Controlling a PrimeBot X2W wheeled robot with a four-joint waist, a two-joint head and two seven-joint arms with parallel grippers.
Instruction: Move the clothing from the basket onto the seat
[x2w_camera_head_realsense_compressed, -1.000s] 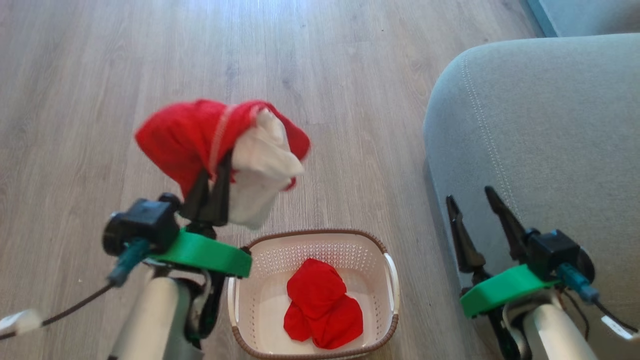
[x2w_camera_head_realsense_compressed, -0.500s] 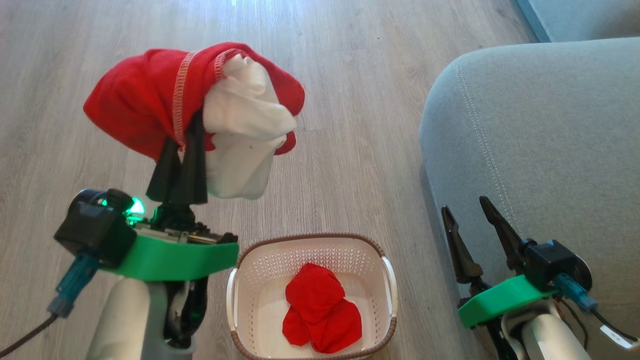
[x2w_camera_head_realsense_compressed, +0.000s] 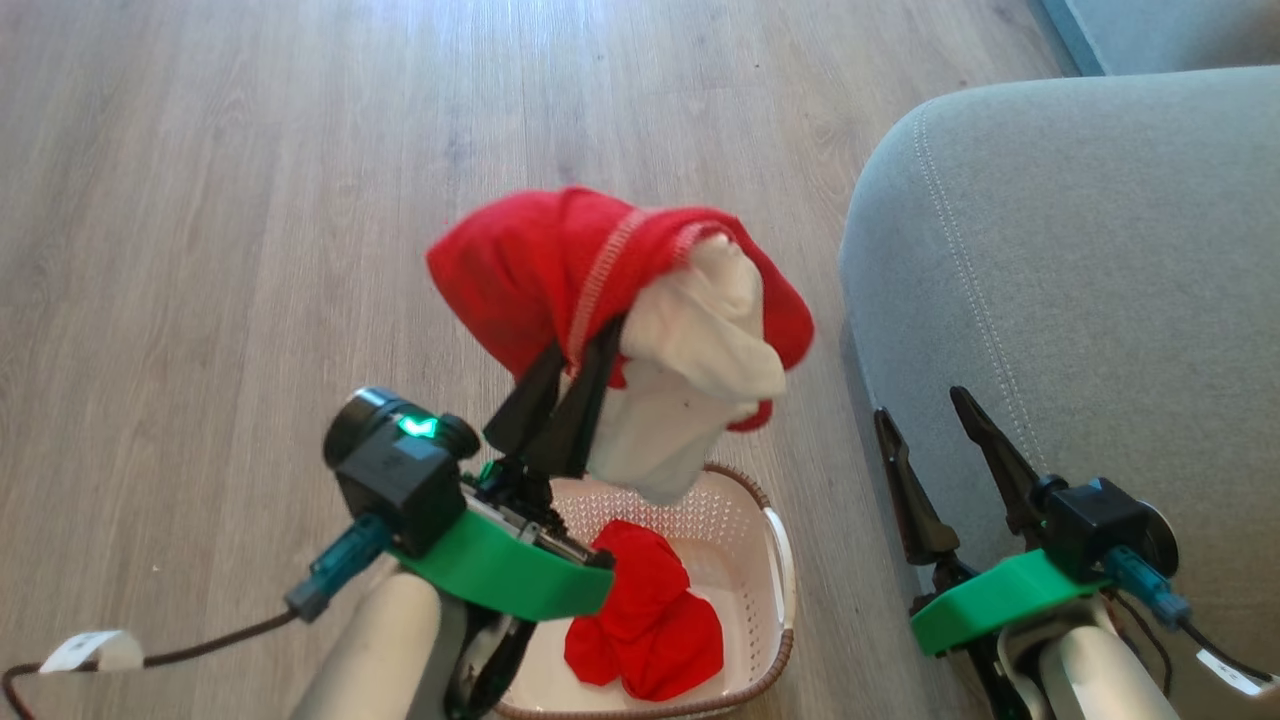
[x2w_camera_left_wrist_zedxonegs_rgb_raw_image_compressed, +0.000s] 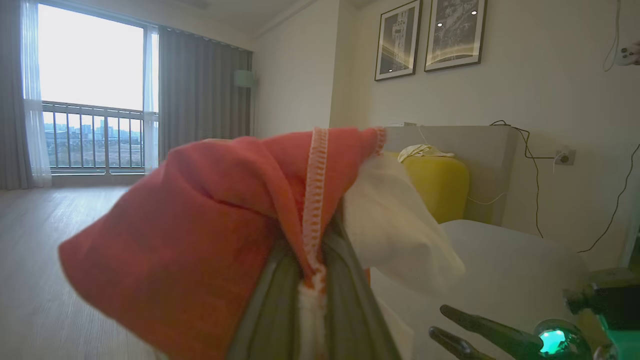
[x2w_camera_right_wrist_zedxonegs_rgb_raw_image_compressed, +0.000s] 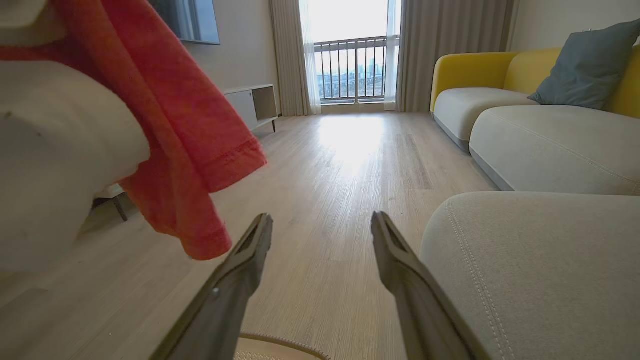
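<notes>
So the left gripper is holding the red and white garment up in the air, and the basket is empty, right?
Not empty: the head view shows a plain red garment lying in the basket. The left gripper does hold the red and white garment up in the air.

Wood floor (x2w_camera_head_realsense_compressed: 250, 200) with basket (x2w_camera_head_realsense_compressed: 715, 515) and seat (x2w_camera_head_realsense_compressed: 1100, 250)
</notes>
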